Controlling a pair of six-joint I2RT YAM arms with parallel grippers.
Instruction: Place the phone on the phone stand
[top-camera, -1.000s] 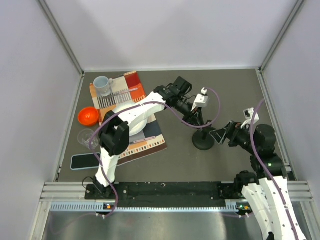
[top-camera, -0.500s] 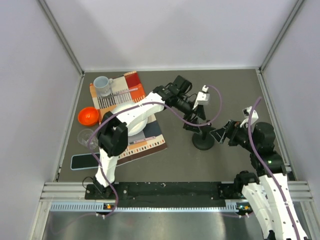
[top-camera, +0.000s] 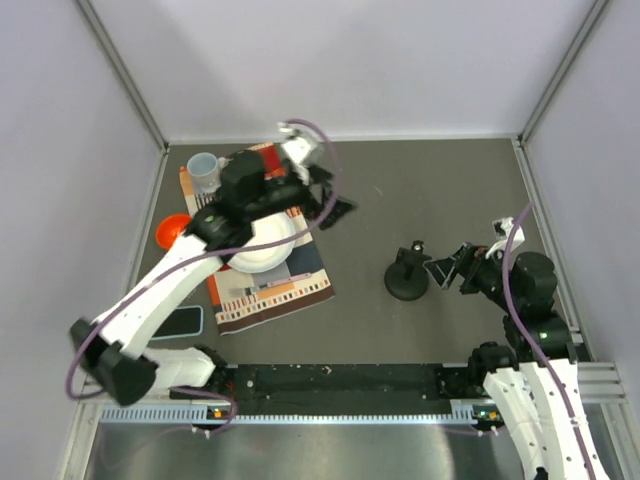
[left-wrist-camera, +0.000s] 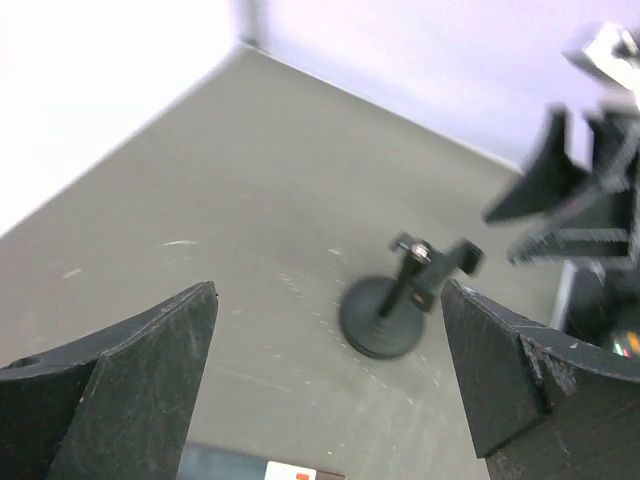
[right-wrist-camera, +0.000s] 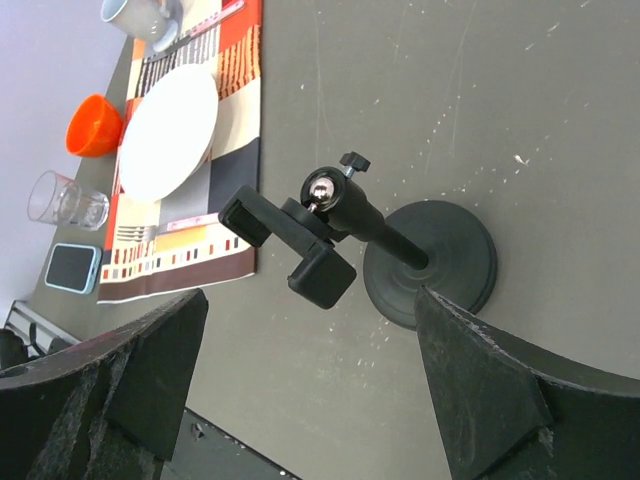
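The black phone stand (top-camera: 407, 278) stands upright on the grey table right of centre, its clip empty. In the left wrist view the phone stand (left-wrist-camera: 400, 305) lies ahead, between and beyond my fingers. My left gripper (top-camera: 335, 195) hangs open and empty over the placemat's right edge, well left of the stand. The left gripper (left-wrist-camera: 328, 300) holds nothing. My right gripper (top-camera: 452, 268) is open just right of the stand; in its wrist view the right gripper (right-wrist-camera: 310, 300) brackets the phone stand (right-wrist-camera: 400, 250) without touching it. The phone (top-camera: 185, 321) lies flat at the near left, partly under my left arm; the phone (right-wrist-camera: 73, 267) shows a light blue edge.
A striped placemat (top-camera: 285, 290) carries a white plate (top-camera: 262, 250) and a mug (top-camera: 203, 170). An orange bowl (top-camera: 172, 230) sits left of it. A clear glass (right-wrist-camera: 65, 200) stands near the phone. Walls close in on three sides.
My left gripper has opened and let go of the stand's clip. The left arm has swung away to the left, over the placemat. The right arm has barely moved.
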